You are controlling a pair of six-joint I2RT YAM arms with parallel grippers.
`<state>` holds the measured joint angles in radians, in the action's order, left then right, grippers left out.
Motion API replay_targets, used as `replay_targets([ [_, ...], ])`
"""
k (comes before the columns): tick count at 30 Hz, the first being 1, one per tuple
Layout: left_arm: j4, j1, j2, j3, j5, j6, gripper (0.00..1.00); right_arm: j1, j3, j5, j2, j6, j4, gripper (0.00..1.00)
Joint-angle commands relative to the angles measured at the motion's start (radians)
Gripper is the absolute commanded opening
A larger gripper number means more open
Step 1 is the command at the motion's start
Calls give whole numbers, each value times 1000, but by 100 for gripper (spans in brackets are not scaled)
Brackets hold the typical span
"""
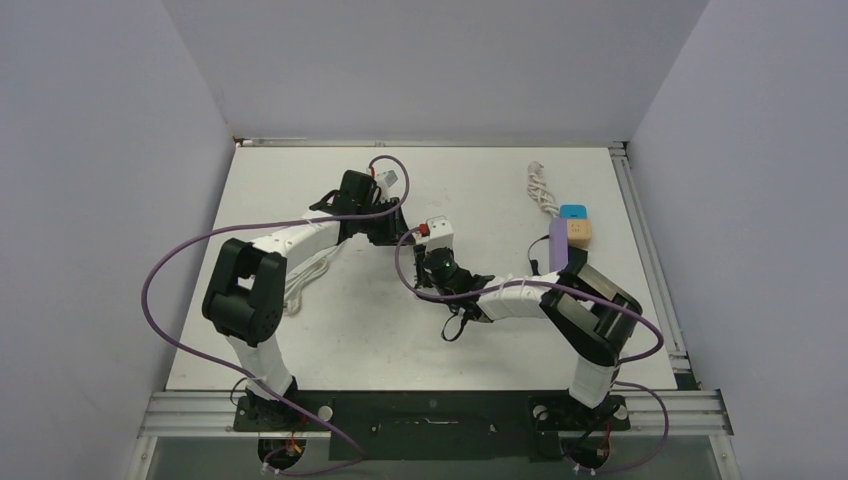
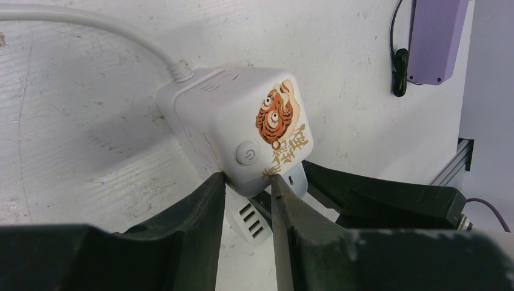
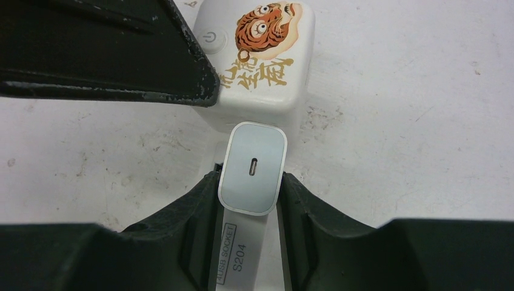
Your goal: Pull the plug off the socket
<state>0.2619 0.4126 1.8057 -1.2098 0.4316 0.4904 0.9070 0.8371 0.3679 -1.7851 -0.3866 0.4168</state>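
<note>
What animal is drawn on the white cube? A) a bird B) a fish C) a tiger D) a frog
C: the cube bears an orange striped tiger face above its power button.

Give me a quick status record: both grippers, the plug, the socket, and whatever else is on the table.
left gripper: shut on the socket cube, one finger on each side of its near end
right gripper: shut on the plug
plug: white charger, up against the socket cube's side; looks not yet pulled out
socket cube: white, tiger sticker facing up
elsewhere: purple block, blue block, tan block and coiled white cord, far right of the table
</note>
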Motion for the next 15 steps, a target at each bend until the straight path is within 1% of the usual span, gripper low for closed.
replay_targets([
  [1,174,3,92,55,-169,-70,28,-18,-12,-76,29,-51,26,5],
  [6,176,3,93,53,-169,-72,28,-2,-8,-35,33,-22,20,5],
  [15,176,3,95,51,-167,-72,28,83,31,100,18,55,-14,5],
])
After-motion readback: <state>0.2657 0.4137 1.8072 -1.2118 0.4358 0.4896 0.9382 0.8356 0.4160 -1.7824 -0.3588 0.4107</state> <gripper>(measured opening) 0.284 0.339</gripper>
